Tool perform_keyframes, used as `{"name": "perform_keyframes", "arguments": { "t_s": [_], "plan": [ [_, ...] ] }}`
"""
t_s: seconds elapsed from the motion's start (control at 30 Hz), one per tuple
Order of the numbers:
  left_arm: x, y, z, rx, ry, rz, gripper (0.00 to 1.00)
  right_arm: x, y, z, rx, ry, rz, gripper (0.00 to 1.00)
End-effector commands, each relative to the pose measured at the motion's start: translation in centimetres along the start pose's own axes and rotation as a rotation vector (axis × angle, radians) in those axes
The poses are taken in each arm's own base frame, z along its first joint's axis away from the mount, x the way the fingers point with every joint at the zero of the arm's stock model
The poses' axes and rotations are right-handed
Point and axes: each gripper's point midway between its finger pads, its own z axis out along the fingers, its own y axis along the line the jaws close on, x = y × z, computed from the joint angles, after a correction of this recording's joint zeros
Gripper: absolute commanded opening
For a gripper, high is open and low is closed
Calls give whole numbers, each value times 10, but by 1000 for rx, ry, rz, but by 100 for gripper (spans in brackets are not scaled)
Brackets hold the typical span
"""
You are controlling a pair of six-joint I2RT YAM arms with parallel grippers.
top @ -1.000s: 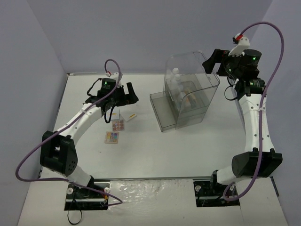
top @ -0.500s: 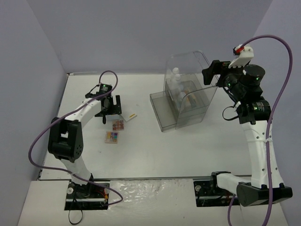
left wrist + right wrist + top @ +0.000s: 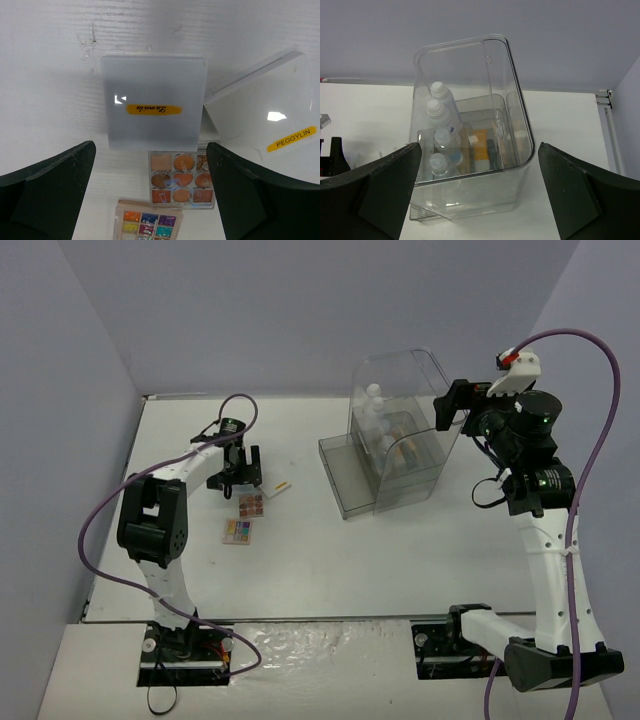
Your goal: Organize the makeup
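Frosted plastic fills my left wrist view: the white square compact (image 3: 154, 102) lies flat on the surface (image 3: 50, 60), with a second white compact (image 3: 270, 120) just beside it at 3 o'clock. An orange-toned palette (image 3: 181, 179) sits at its 6 o'clock, and the multicolour eyeshadow palette (image 3: 148, 222) lies beyond that, at 7. My left end effector (image 3: 152, 172) hovers over them, released and empty. The right end effector (image 3: 477, 195) is released too and faces the clear case (image 3: 517, 100), which holds the white bottles (image 3: 442, 107) and the orange flat case (image 3: 480, 150).
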Motion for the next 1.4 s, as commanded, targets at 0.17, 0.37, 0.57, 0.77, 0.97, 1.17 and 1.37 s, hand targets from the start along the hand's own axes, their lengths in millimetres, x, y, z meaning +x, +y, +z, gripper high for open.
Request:
{"name": "perform_keyframes", "arguments": {
  "t_s": [0.17,0.37,0.57,0.77,0.97,1.17,1.37],
  "plan": [
    [-18,2,2,-27,-38,-27,90,-18,3,0,-6,-74,-18,100],
    [-18,5,10,-51,-39,-40,86,-15,4,1,-12,-70,-16,100],
    [-14,4,17,-50,-21,-61,69,-14,4,0,-13,-71,-16,100],
    [-22,6,5,-48,-46,-51,42,-15,5,-2,-12,-75,-22,100],
    [-60,-16,-46,39,-190,56,38,-15,7,-3,-17,-80,-25,100],
    [-77,-99,-99,230,-302,282,38,-17,9,-4,-19,-84,-30,100],
    [-69,-185,-123,382,-390,527,38,-17,10,-6,-21,-88,-33,100]
  ]
}}
